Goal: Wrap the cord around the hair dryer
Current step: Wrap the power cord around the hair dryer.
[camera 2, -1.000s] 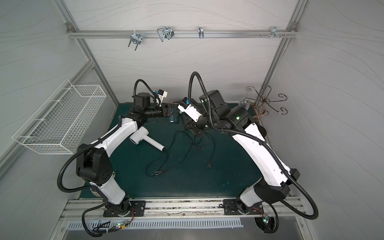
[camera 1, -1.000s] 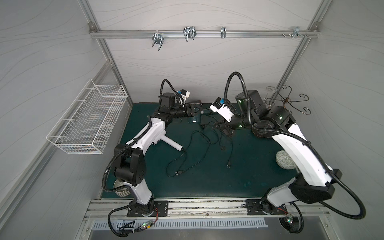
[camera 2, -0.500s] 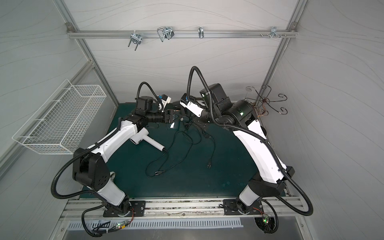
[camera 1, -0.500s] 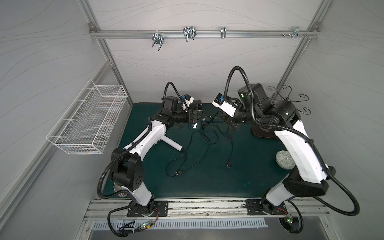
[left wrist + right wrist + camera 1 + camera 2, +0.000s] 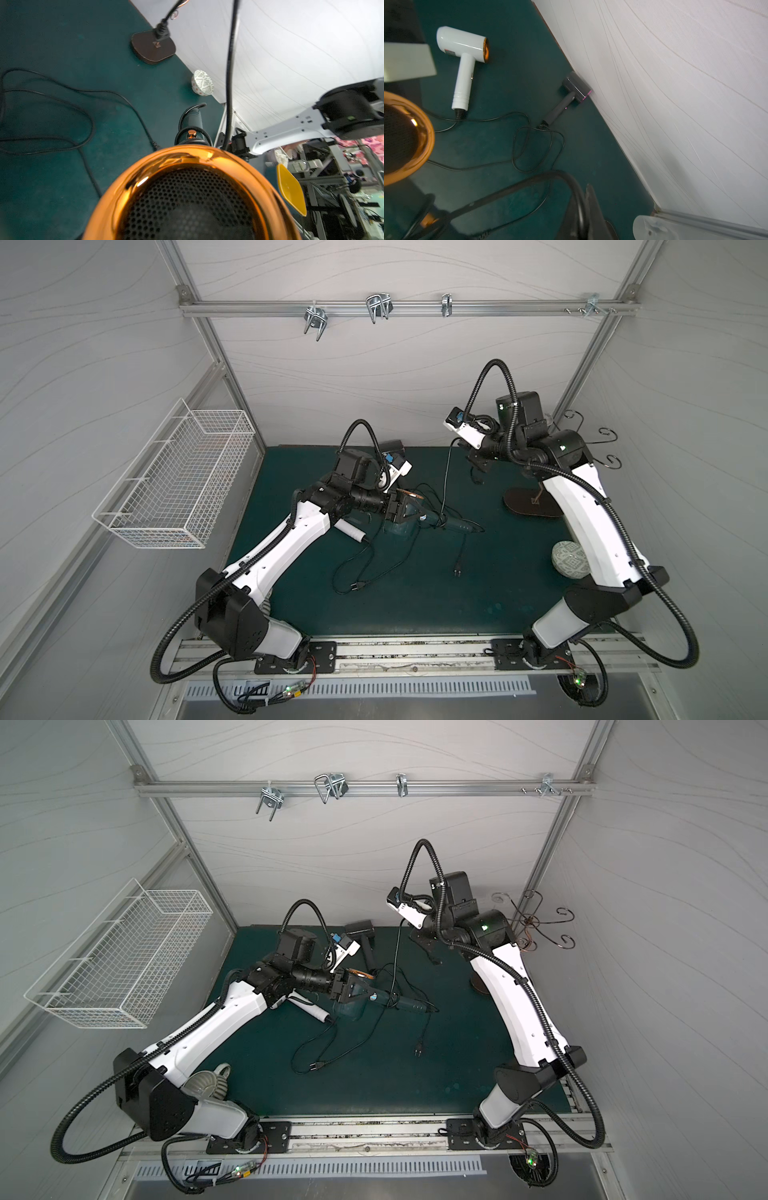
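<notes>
Two grips share the work: my left gripper (image 5: 402, 509) is clamped on the teal hair dryer (image 5: 436, 522) to steady it mid-mat (image 5: 457, 605), while my right gripper (image 5: 476, 462), pinched tight on the cord (image 5: 445, 481), holds it high and taut, ready, I judge, to loop the handle.

This is a robotics lab test cell. White panelled walls (image 5: 374, 377) sit in a silver aluminium-profile frame (image 5: 249, 308) carrying metal hooks (image 5: 377, 310), and a white wire basket (image 5: 178, 477) hangs on one side. Two white-and-black robot arms (image 5: 282, 547) are bolted to a metal rail (image 5: 415, 657) along the front edge of the dark green matted counter (image 5: 415, 597). Outside the cell, the left wrist view shows cluttered equipment stands (image 5: 332, 187).
</notes>
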Motion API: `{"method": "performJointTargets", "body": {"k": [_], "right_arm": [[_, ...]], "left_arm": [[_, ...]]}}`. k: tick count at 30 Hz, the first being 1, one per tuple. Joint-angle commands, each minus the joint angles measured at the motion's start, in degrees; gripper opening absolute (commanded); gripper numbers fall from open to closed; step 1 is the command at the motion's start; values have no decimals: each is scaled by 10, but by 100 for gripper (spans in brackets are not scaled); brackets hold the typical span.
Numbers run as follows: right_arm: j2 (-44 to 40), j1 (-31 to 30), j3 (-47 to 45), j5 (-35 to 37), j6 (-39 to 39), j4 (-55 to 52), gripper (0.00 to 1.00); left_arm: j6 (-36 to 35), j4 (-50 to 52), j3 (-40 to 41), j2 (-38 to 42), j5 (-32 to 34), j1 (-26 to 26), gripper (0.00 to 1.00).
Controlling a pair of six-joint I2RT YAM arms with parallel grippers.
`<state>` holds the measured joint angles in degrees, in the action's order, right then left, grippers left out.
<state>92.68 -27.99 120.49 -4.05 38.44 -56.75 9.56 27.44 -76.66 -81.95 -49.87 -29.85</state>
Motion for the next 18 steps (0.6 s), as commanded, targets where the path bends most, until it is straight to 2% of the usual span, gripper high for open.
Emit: {"method": "performJointTargets", "body": {"k": [1,8,12,16,18], "right_arm": [[14,36,-17,-162,10,46,0],[32,113,-111,-378,-57,88,0],[36,134,-160,-423,-90,109,0],[35,146,-201,-455,-120,116,0],[29,151,-226,-467,-130,119,0]], "left_arm": [[34,-78,-25,13,-114,-10,0],[167,-247,-62,10,-184,-9,0],[261,-370,-83,-3,-197,-1,0],[396,-553,-84,-24,-192,24,0],[427,-588,-90,-35,-185,37,0]]}}
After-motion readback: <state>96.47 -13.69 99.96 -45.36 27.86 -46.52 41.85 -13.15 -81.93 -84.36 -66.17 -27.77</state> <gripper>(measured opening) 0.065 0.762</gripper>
